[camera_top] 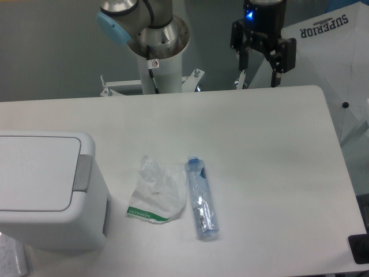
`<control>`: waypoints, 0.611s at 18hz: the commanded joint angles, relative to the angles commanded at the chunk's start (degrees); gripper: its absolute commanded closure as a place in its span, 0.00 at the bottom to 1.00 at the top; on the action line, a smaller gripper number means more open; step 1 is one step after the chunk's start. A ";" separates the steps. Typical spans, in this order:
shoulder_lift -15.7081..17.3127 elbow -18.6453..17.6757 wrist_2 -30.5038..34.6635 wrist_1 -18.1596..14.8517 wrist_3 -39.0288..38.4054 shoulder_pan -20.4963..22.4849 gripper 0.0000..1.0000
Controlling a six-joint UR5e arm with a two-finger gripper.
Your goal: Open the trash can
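Bringing the released gripper (pixel 260 57) from the frame's upper right down to the shut trash can (pixel 46 190) at lower left, you risk missing its grey push bar (pixel 83 172) and clipping the lid edge, or sweeping the plastic bottle (pixel 202 198) and crumpled wrapper (pixel 156 191) across the bench (pixel 259 144).

- trash can (pixel 46 190): left side cut off by the frame edge at 9 o'clock; base out of sight
- gripper (pixel 259 78): upper body cropped at 12 o'clock
- arm (pixel 144 23): cropped at the top edge
- dark object (pixel 359 249) at 4 o'clock: only a corner shows, can't identify
- clear plastic bottle (pixel 202 199): label text too small to read
- crumpled bag (pixel 155 193): print unreadable
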 joint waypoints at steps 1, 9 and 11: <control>0.00 -0.35 0.00 0.35 0.00 -0.17 0.00; -0.70 0.53 -2.99 -0.44 -4.47 -0.88 0.00; -0.70 0.53 -3.08 -0.53 -6.40 -0.97 0.00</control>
